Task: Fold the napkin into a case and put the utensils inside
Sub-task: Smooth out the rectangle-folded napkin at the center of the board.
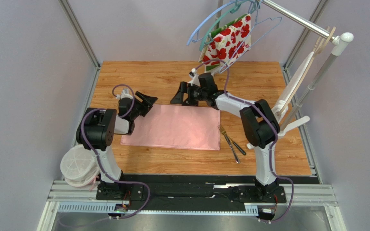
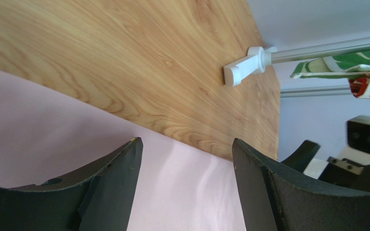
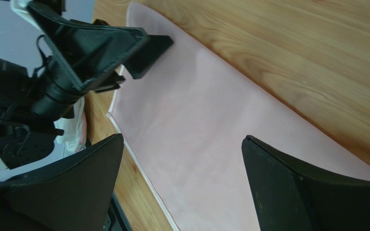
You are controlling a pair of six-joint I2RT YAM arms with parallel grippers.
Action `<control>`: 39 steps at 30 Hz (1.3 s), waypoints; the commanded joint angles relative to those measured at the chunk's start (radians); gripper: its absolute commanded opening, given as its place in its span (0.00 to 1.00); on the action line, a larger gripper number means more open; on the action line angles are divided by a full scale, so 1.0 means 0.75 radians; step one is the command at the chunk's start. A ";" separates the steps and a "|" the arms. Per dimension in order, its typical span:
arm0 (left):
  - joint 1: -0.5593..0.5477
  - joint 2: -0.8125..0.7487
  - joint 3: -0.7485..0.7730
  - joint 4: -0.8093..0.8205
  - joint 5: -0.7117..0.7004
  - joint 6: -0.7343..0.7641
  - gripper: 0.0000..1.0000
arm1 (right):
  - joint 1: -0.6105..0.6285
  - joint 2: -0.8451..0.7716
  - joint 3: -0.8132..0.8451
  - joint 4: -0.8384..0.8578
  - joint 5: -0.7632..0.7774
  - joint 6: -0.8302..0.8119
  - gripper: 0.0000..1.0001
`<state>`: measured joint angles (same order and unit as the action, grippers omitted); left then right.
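Observation:
The light-pink napkin [image 1: 172, 127] lies flat on the wooden table as a wide rectangle. My left gripper [image 1: 148, 100] hovers open over its far left corner; the left wrist view shows pink cloth [image 2: 187, 192] between the spread fingers, and nothing is gripped. Open as well, my right gripper [image 1: 181, 100] hangs over the middle of the napkin's far edge, looking down along the cloth [image 3: 196, 115] toward the left gripper [image 3: 138, 43]. The utensils [image 1: 231, 140], a fork and a darker thin piece, lie crossed on the wood just right of the napkin.
A red-and-white floral cloth [image 1: 228, 41] hangs with several hangers on a rail at the back right. The white rack stand [image 1: 293, 96] stands along the right edge, its foot [image 2: 242, 67] on the table. A white round container [image 1: 78, 166] sits beside the left arm's base.

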<state>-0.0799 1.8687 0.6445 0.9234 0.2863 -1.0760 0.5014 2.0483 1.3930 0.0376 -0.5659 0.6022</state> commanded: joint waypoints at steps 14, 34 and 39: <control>-0.004 -0.045 0.049 -0.178 -0.087 0.001 0.79 | 0.127 0.398 0.409 0.077 -0.041 0.113 0.96; -0.096 -0.072 0.088 -0.292 -0.278 0.068 0.81 | -0.108 0.298 0.045 0.292 -0.194 0.111 0.96; -0.104 -0.088 0.108 -0.258 -0.198 0.199 0.79 | -0.086 0.302 0.079 0.232 -0.217 0.093 0.96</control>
<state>-0.1509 1.8290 0.6933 0.7136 0.1066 -1.0389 0.4236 2.2822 1.4551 0.2871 -0.7399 0.7105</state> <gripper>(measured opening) 0.803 0.959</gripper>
